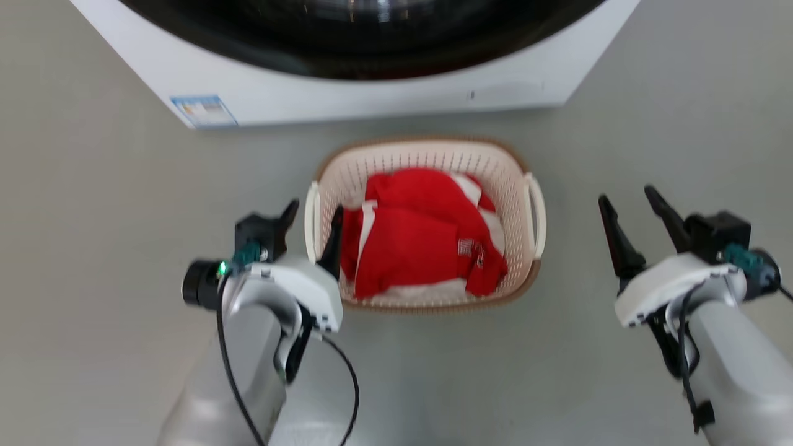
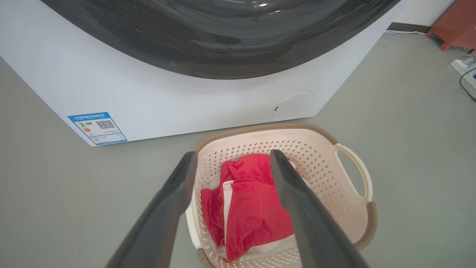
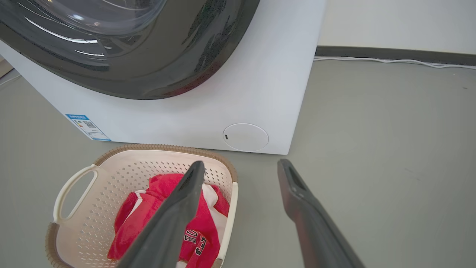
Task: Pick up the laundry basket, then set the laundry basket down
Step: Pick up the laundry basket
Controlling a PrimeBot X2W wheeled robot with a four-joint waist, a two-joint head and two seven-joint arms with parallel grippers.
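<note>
From the head camera, the laundry basket sits on the grey floor, just in front of the white washing machine. It stands upright, with a red and white garment bunched inside. The left claw is at the basket's left side with its fingers apart. One finger is outside the white loop handle and the other is inside the basket, beside the garment. I cannot tell if either finger touches the plastic. The right claw is over bare floor, off to the basket's right and apart from it. Its fingers are spread and hold nothing.

From the left wrist, the two dark fingers rise wide apart. One is outside the basket's near wall and the other lies across the garment. The far handle is free. Behind the basket, the machine carries a blue label and a round flap.

From the right wrist, the fingers are again parted and nothing is between them. The basket is at the lower left. One finger crosses in front of it in the picture and the other is over the floor. A white cable runs along the foot of the wall.
</note>
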